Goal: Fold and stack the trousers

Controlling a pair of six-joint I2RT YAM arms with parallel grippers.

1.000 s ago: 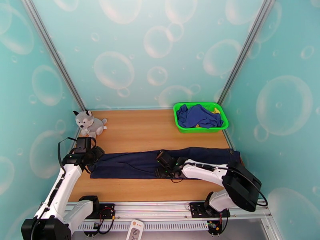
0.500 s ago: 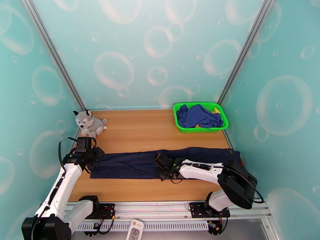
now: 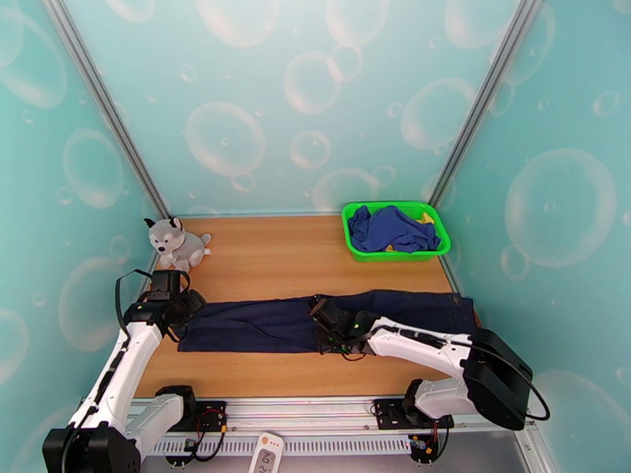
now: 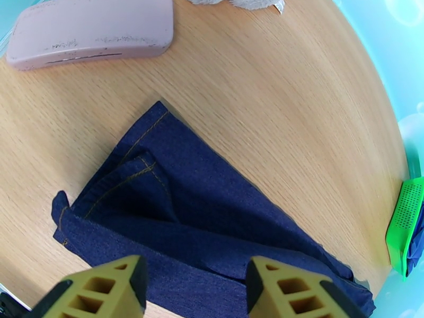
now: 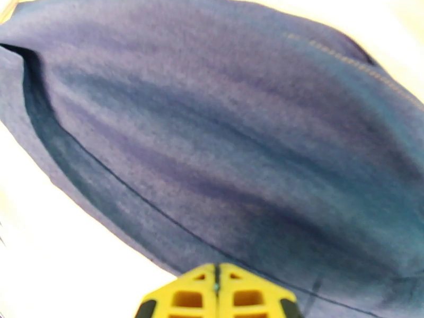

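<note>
The dark navy trousers (image 3: 260, 325) lie stretched left to right across the front half of the wooden table, folded lengthwise. Orange-stitched leg hems (image 4: 132, 170) sit at the left end. My left gripper (image 3: 183, 309) hovers over that hem end, and its tan fingers (image 4: 100, 287) stand apart above the cloth (image 4: 222, 229) with nothing between them. My right gripper (image 3: 330, 331) sits low at the middle of the trousers' near edge. Its yellow fingertips (image 5: 214, 279) are pressed together at the edge of the denim (image 5: 212, 128), which bulges up in front of them.
A green basket (image 3: 398, 254) at the back right holds a brighter blue garment (image 3: 390, 229) with yellow trim. A grey stuffed husky (image 3: 175, 242) sits at the back left. A flat pinkish pad (image 4: 90, 27) lies beside the hem end. Bare wood runs between trousers and basket.
My right gripper has gone from open to shut at the trousers' near edge, and its arm swung a little to the right. The left arm has hardly moved.
</note>
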